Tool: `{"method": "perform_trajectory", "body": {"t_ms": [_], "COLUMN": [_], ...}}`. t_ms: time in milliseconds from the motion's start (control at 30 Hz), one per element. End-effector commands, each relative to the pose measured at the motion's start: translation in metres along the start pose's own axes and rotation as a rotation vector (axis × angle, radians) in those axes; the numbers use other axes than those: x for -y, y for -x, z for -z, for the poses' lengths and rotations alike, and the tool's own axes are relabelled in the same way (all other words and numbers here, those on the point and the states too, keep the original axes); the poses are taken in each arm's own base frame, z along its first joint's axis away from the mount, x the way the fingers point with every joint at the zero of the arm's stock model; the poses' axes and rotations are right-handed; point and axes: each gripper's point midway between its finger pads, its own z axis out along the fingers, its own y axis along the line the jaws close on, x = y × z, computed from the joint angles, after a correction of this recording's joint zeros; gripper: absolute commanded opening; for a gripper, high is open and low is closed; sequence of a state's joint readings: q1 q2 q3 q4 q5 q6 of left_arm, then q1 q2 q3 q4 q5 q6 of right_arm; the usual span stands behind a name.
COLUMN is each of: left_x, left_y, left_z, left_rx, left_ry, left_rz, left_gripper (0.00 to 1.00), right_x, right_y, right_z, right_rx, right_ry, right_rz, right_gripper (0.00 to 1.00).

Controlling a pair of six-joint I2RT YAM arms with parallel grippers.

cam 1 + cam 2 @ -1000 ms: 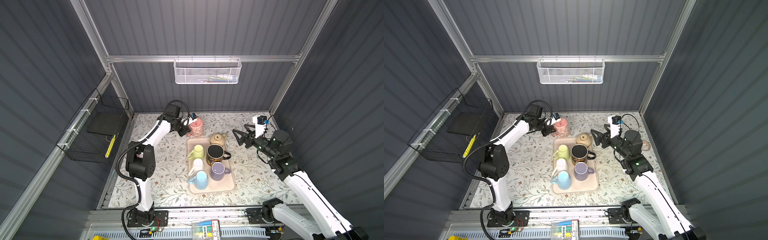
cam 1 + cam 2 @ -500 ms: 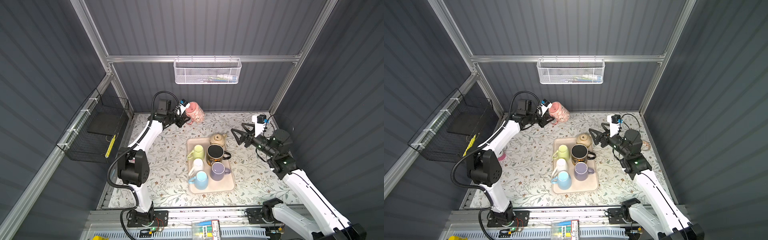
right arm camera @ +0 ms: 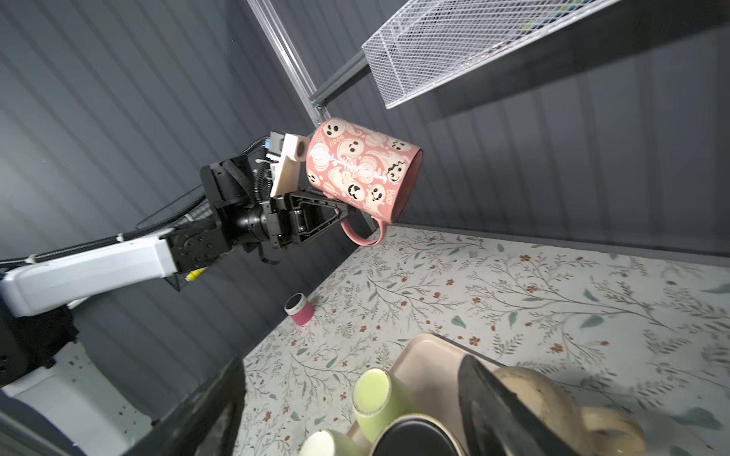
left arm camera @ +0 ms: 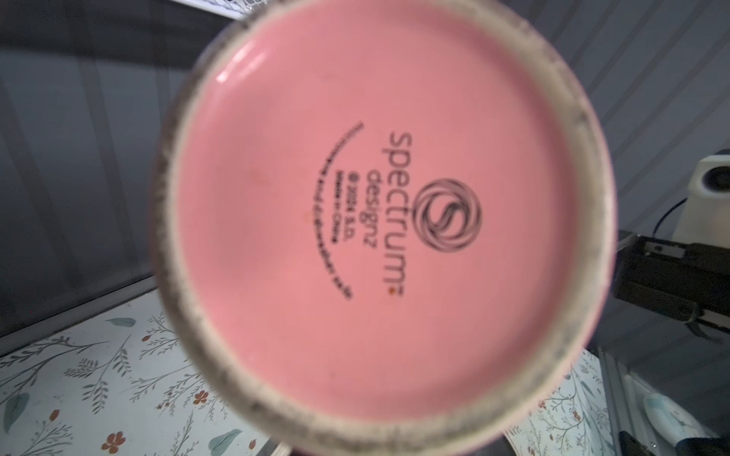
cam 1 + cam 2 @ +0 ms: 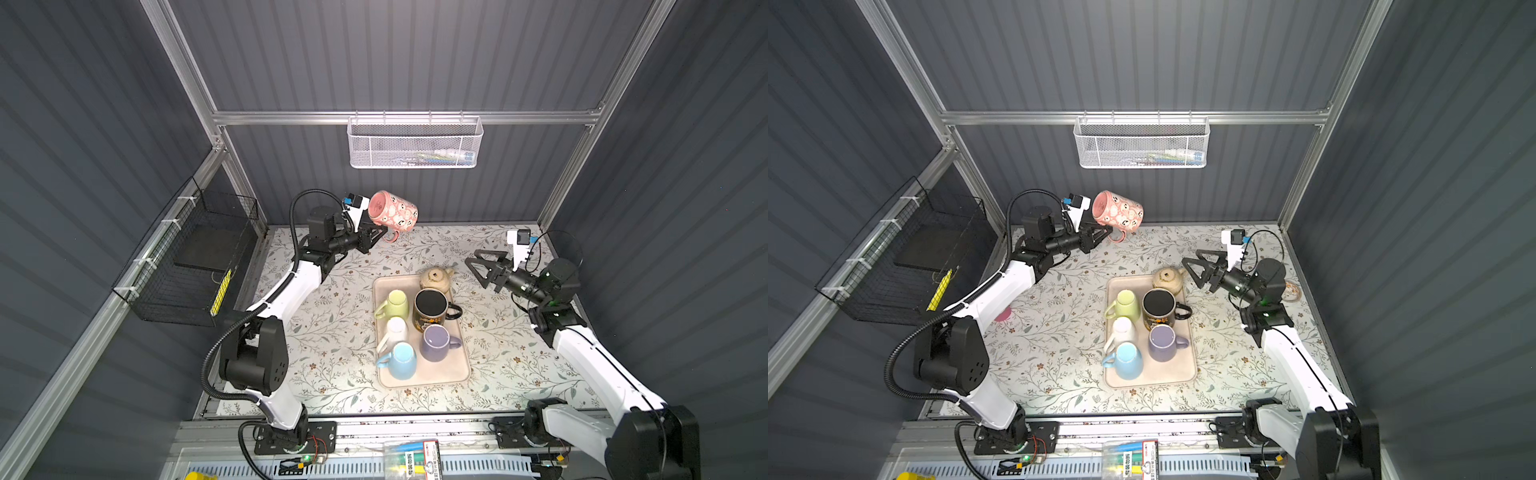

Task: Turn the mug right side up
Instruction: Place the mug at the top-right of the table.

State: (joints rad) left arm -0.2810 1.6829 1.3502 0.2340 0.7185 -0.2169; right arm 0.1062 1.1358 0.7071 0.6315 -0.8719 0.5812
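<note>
While the left claw pinches only the handle of the pink mug, the whole body hangs off to one side of the grip, high over the tabletop near the back wall. Mug lies on its side, mouth turned away from that claw (base fills the left wrist view).

Risk: heavy body pivots about the thin handle during the roll, slips, drops.

Risk: a wide swing clips the wall.

Right claw stands wide, holding nothing, high over the tabletop. A careless reach toward the mug could knock it.
</note>
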Motion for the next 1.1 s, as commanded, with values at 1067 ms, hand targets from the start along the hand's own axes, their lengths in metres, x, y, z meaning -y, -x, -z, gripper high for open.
{"method": "perform_trajectory", "body": {"t_ms": [1067], "left_x": [0.142], "left_y": [0.107], "left_z": [0.004], "left_rx": [0.519], "left_ry": [-0.483], "left_rz": [-0.039], "left_gripper": [0.0], "right_x": [-0.047], "right_y": [0.063], "right_z": [-0.092], "right_rx": [0.127], "right_ry": [0.505], "right_rz": [-0.073], "right_gripper": [0.72]}}
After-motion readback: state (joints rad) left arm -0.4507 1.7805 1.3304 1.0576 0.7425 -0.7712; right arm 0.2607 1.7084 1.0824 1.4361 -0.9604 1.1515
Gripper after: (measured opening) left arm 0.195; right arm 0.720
